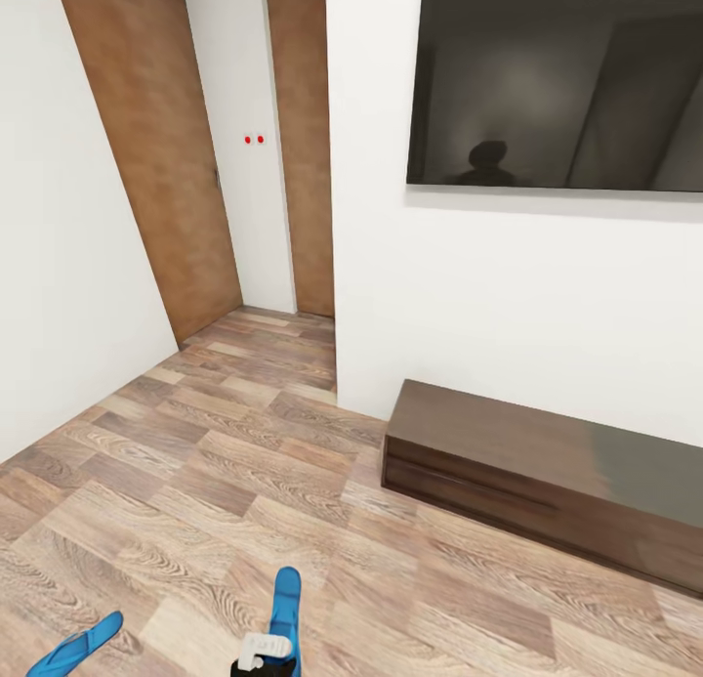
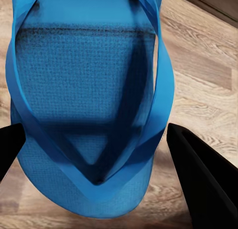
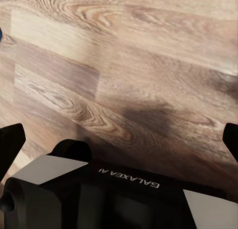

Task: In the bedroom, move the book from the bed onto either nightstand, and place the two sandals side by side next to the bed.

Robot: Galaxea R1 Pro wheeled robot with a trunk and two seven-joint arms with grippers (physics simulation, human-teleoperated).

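One bright blue sandal [image 2: 84, 90] is held with its footbed facing the left wrist camera, toe strap toward it, with wood floor behind. My left gripper [image 2: 96, 140] is shut on this sandal, one black finger against each long edge. From the head, that sandal [image 1: 285, 599] points forward just ahead of my left gripper [image 1: 264, 653] at the bottom edge. The second sandal [image 1: 73, 648] rests on the floor at the bottom left corner. Over bare planks my right gripper [image 3: 119, 135] stands open with nothing between its fingers. The book, the bed and the nightstand are out of view.
A long low dark brown bench [image 1: 547, 482] runs along the white wall at the right, under a big black wall screen [image 1: 561, 81]. Wooden doors [image 1: 156, 149] close a short passage at the back left. A wall corner [image 1: 337, 364] juts out mid-view.
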